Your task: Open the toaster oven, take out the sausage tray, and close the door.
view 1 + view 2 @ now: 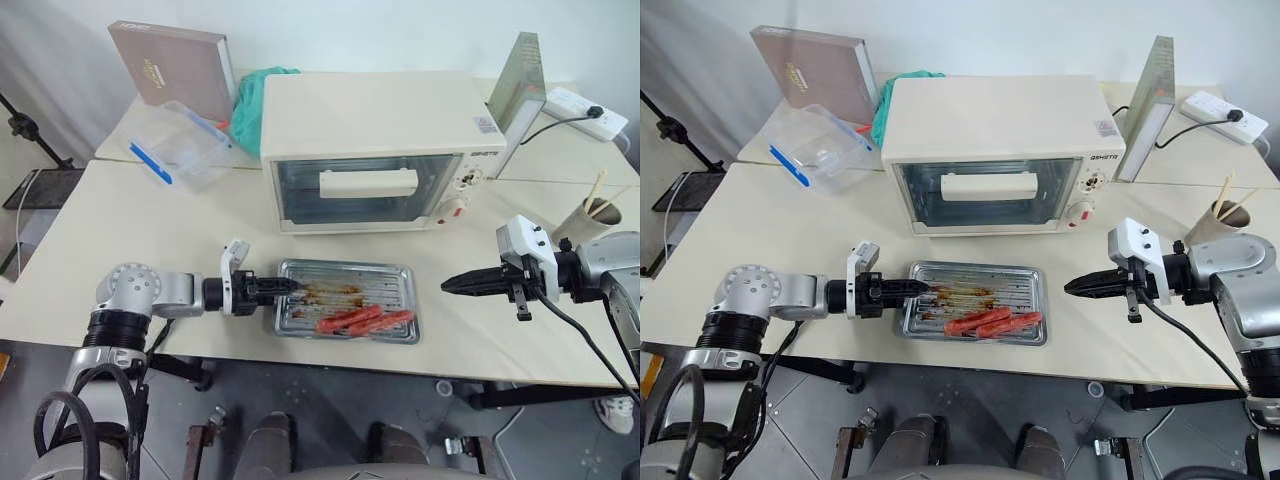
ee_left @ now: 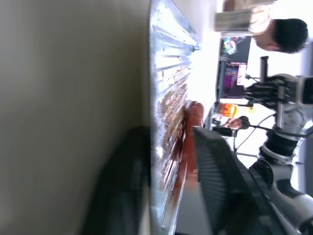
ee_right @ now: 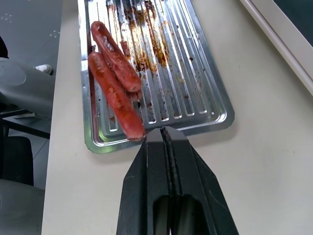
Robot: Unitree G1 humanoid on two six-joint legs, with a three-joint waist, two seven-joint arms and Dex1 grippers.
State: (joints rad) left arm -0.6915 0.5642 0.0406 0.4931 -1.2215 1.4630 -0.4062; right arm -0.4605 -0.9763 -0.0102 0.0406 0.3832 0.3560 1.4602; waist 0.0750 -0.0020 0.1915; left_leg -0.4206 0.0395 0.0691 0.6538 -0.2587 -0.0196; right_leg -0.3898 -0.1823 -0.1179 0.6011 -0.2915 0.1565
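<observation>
The cream toaster oven (image 1: pixel 370 120) stands at the back of the table, its glass door (image 1: pixel 300 190) shut and the bar handle (image 1: pixel 368 183) facing me. In front of it the silvery ribbed sausage tray (image 1: pixel 390 275) lies flat on the table, with red sausages (image 1: pixel 365 320) along its near side. My left gripper (image 1: pixel 290 286) is open at the tray's left end, one finger (image 2: pixel 220 166) above the rim (image 2: pixel 156 98) and one below. My right gripper (image 1: pixel 450 284) is shut and empty, hovering to the right of the tray (image 3: pixel 195 88) and pointing at it.
A clear plastic box with a blue clip (image 1: pixel 185 150), a brown box (image 1: pixel 170 65) and a teal cloth (image 1: pixel 255 95) sit back left. An upright book (image 1: pixel 520 85), a power strip (image 1: pixel 580 110) and a cup of chopsticks (image 1: pixel 590 220) are at the right. The tray lies close to the table's front edge.
</observation>
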